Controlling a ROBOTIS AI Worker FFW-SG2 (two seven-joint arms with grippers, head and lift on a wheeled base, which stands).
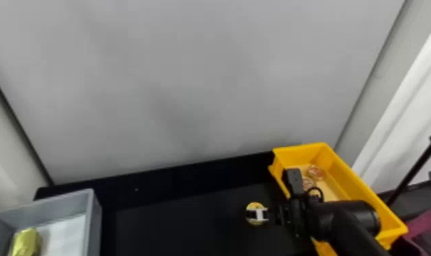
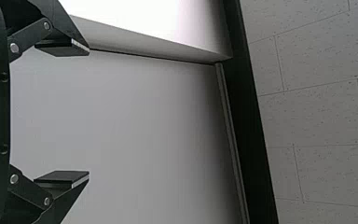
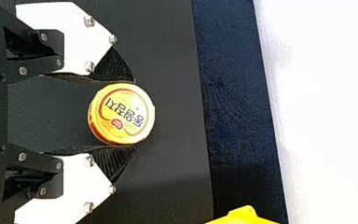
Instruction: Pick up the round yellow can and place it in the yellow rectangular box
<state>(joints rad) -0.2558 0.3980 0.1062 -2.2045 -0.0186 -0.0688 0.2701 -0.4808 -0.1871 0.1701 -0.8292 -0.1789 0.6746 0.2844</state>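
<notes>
Right of centre in the lower part of the head view, my right gripper [image 1: 258,214] is found at the round yellow can [image 1: 254,205], above the black table [image 1: 177,224]. The can is outside the yellow rectangular box [image 1: 355,180], to the left of its near wall; whether it bears on the table cannot be determined. Right wrist view, left of centre: my jaws are closed on the can, one finger against each of two opposite sides, its printed yellow face between them. A yellow edge shows at the bottom of that view.

Lower right of the head view: my right arm [image 1: 347,218] crosses over the box. Two round reddish items [image 1: 315,172] lie inside, towards the box's upper end, one partly covered by my gripper's body.

Lower left of the same view: a grey box [image 1: 94,224] holds a shiny yellow-gold packet [image 1: 26,241] on a white bottom.

Left wrist view, left side: my left gripper [image 2: 89,112] stands wide open, its two black pads [image 2: 67,177] well apart, a pale grey panel [image 2: 154,126] behind them.
</notes>
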